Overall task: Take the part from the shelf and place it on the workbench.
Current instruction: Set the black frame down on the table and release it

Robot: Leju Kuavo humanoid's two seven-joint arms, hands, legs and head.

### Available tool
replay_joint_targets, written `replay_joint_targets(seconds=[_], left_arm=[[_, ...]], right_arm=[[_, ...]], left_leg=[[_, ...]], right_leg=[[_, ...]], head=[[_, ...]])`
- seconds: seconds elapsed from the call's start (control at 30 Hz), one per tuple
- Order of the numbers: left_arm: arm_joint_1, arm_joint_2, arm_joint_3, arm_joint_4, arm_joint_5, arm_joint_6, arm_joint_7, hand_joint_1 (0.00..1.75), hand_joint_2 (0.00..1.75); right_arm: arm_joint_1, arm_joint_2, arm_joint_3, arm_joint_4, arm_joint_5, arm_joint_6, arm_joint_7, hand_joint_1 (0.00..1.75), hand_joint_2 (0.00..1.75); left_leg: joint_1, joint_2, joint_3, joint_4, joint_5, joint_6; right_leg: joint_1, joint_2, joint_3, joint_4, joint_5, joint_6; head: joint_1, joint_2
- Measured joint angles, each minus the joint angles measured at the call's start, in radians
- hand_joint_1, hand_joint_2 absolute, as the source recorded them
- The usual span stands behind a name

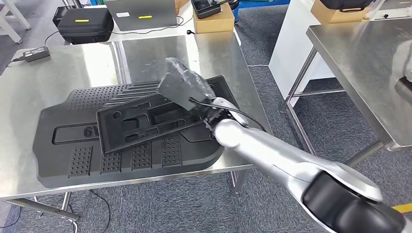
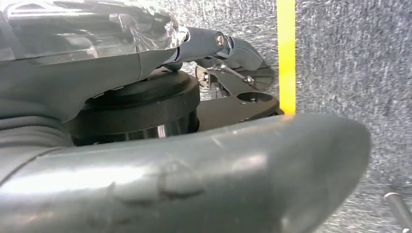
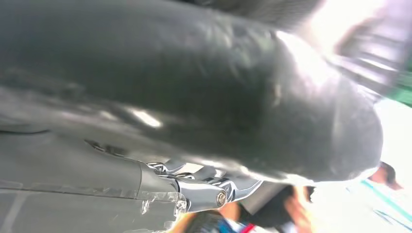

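The right hand [image 1: 187, 87] reaches out over the steel workbench [image 1: 58, 82], its fingers closed on the right end of a dark, flat moulded part [image 1: 145, 121], which it holds tilted, the gripped end raised and the left end lower. That part has several recessed pockets in its upper face, and I can see nothing lying in them. It lies across a larger black panel [image 1: 73, 150] with ribbed and dotted patches that sits flat on the bench, taking up much of the near half. The silver right arm [image 1: 272, 155] runs back from the hand toward the near right. Farther off, beyond the bench's far edge, a black case [image 1: 85, 24] sits closed, and a cardboard box [image 1: 214, 19] has a dark device resting on top of it. A power adapter [image 1: 31, 53] lies at the bench's far left corner. A second steel table [image 1: 364, 63] stands to the right. The left hand [image 2: 170, 179] hangs over grey carpet near a yellow floor line [image 2: 286, 53]; how far open it is I cannot tell.
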Motion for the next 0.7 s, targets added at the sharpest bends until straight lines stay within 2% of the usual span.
replay_joint_targets(seconds=[0.1,0.17,0.43,0.7], left_arm=[[0.001,0.000,0.001,0.000,0.013,0.002,-0.019,0.00,0.00],[0.001,0.000,0.003,0.000,0.027,0.010,-0.045,0.00,0.00],[0.002,0.009,0.044,0.000,0.081,0.075,-0.227,0.00,0.00],[0.005,0.020,0.098,0.000,0.129,0.136,-0.333,0.00,0.00]], right_arm=[[0.058,-0.059,-0.057,-0.190,-0.004,-0.025,-0.011,0.00,0.00],[0.104,-0.091,-0.095,-0.298,-0.025,-0.051,-0.047,0.00,0.00],[0.443,-0.212,-0.314,-0.729,-0.190,-0.118,-0.324,0.00,0.00],[0.700,-0.273,-0.470,-1.011,-0.149,-0.183,-0.397,0.00,0.00]], left_leg=[[0.000,0.001,0.001,0.000,-0.001,0.001],[0.000,0.001,0.001,0.000,-0.001,0.002],[0.001,0.003,0.006,-0.002,-0.004,0.004],[0.000,0.002,0.007,-0.003,-0.005,0.005]], right_leg=[[0.000,0.000,0.000,0.000,0.000,0.000],[0.000,0.000,0.001,-0.001,0.000,0.001],[0.002,0.001,0.007,-0.005,-0.002,0.002],[0.002,0.001,0.008,-0.007,-0.002,0.002]], head=[[0.001,0.000],[-0.001,0.000],[0.001,0.000],[0.000,0.000]])
